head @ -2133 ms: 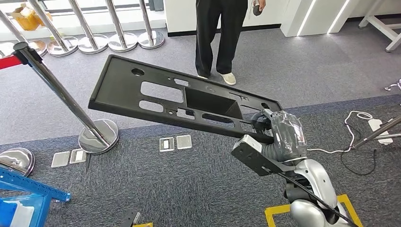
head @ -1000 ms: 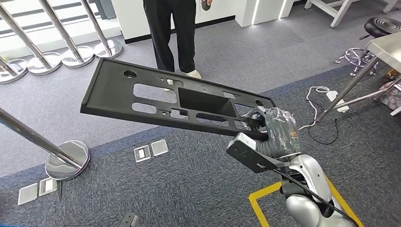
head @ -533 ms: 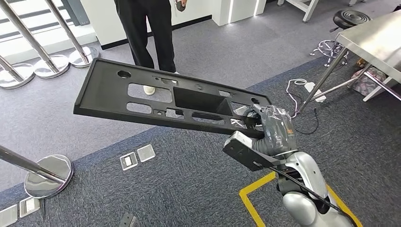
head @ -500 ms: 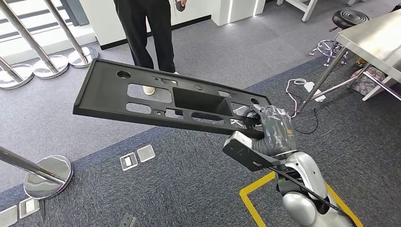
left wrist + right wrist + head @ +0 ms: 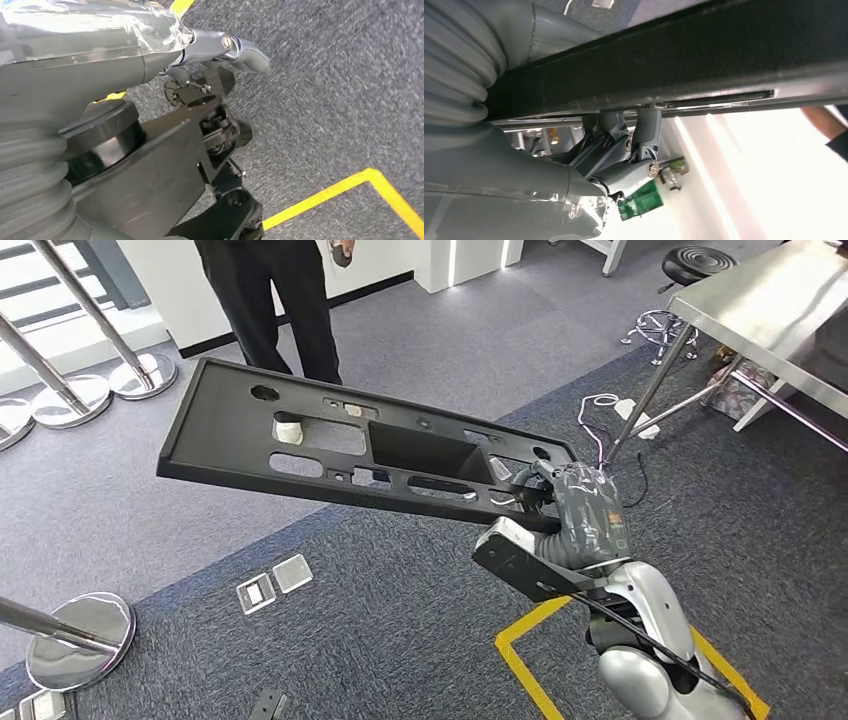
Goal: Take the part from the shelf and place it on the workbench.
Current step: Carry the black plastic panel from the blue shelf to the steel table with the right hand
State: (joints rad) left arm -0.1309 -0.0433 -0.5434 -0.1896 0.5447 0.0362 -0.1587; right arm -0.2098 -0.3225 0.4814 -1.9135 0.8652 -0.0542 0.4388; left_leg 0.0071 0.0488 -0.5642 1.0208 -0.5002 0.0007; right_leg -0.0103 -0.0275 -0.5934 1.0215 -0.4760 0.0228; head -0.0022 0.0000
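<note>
The part, a long black panel with cut-outs, hangs in the air over the carpet, tilted, its near right end clamped in the right hand, whose fingers curl around its edge. The left hand holds nothing, fingers loosely apart above the floor. A person stands beyond the part, and the workbench is at far right, well apart.

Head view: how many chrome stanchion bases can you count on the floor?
4 stanchion bases. Three stand in a row at the upper left, the last cut by the frame edge; one sits at the lower left. Others may lie outside the frame.
</note>
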